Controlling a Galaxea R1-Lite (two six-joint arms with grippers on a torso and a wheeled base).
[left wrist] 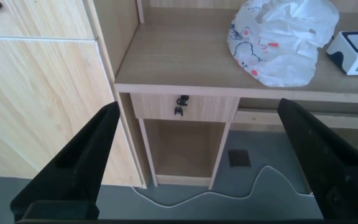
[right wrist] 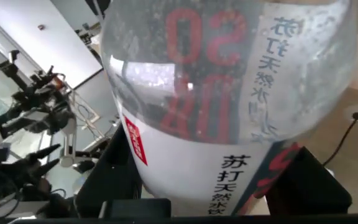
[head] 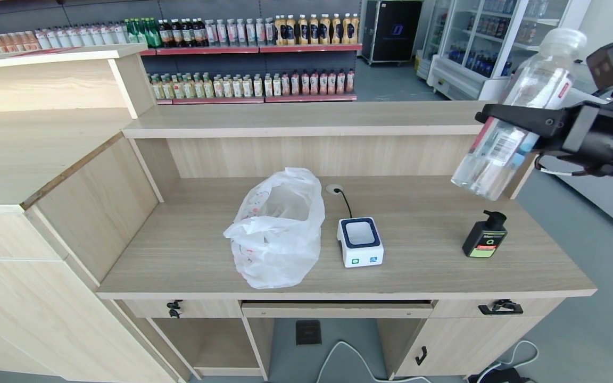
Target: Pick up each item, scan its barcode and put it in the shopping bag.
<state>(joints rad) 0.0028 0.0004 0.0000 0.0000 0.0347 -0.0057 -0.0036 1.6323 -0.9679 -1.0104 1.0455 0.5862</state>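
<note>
The right end effector [head: 499, 125] is gripping a clear plastic water bottle [head: 538, 80] round its middle, with the black fingers closed against the sides. The bottle is hanging in the air above the right end of the counter [head: 418, 213], tilted, with its pale ribbed cap pointing up and away and its rounded base dipping towards the counter. Water is filling most of it, and a red and white label with a barcode patch is wrapping its waist.

The shopping bag [head: 277, 229] is sitting on the pale wood-grain counter left of centre. It is thin, crinkled white plastic, and its mouth is gaping upward. Just beside it on the right, a small square scanner [head: 360, 241] is lying flat. It is white with a dark blue frame round a glassy window, and a black cable is running back from it to a round grommet [head: 334, 188]. Well apart to the right, a squat black pump bottle [head: 485, 235] with a green label is standing upright.

The left end effector [left wrist: 197, 162] is hanging low in front of the counter's left end, with its two black wedge-shaped fingers spread wide and holding nothing.
</note>
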